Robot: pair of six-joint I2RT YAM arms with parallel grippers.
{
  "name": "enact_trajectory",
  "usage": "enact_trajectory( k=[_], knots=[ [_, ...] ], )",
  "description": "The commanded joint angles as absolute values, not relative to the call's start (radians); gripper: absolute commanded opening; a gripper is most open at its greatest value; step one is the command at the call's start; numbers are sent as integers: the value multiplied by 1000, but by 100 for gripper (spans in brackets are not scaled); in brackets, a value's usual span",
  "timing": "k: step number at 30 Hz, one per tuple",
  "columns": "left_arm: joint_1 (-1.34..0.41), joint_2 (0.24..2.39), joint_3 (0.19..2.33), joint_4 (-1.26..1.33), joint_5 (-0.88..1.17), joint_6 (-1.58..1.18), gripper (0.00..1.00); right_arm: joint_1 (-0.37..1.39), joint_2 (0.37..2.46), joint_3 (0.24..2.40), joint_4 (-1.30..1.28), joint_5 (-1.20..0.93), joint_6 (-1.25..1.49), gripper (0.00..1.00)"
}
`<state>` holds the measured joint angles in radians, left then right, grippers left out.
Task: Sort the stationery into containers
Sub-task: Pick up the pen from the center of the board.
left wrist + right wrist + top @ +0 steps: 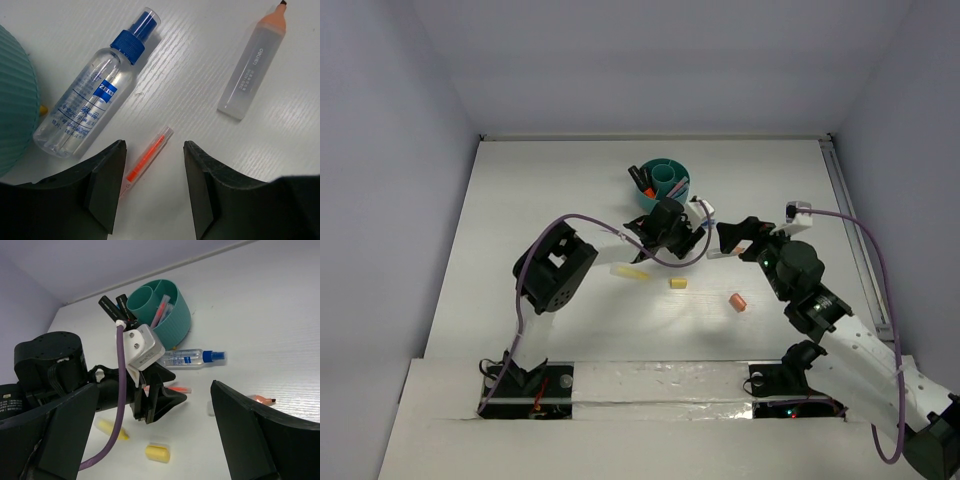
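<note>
The teal container [665,182] stands at the back middle with several pens upright in it, and it also shows in the right wrist view [162,307]. My left gripper [154,150] hangs open just in front of it. Its jaws straddle a thin orange pen in a clear tube [147,157] that lies flat on the table, and they hold nothing. My right gripper [155,410] is wide open and empty, just right of the left one [685,238]. A yellow marker [630,272], a yellow bit [677,283] and an orange bit [738,302] lie loose on the table.
A clear spray bottle with a blue cap [95,100] lies between the container's wall [15,115] and the orange pen. A clear marker with an orange tip [252,70] lies to the right. The left arm's purple cable [117,390] loops close to my right gripper.
</note>
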<state>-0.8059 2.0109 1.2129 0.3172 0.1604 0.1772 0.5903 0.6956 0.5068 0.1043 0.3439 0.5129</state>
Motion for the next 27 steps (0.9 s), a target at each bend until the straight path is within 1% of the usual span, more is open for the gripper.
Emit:
enact_trajectory(
  k=[1, 9, 21, 22, 25, 27],
  knots=[
    [-808, 2014, 1267, 298, 147, 219, 47, 595, 696, 523, 130, 351, 515, 100],
    [-808, 2060, 1296, 256, 115, 245, 46, 595, 704, 525, 137, 344, 512, 100],
    [-808, 2115, 1335, 235, 74, 265, 26, 595, 712, 525, 138, 347, 509, 100],
    [-808, 2114, 1333, 238, 72, 265, 23, 595, 713, 525, 140, 347, 509, 100],
    [-808, 2112, 1328, 238, 64, 265, 19, 595, 715, 525, 140, 350, 509, 100],
    [-808, 2112, 1325, 236, 63, 267, 19, 595, 716, 525, 140, 348, 509, 100]
  ],
)
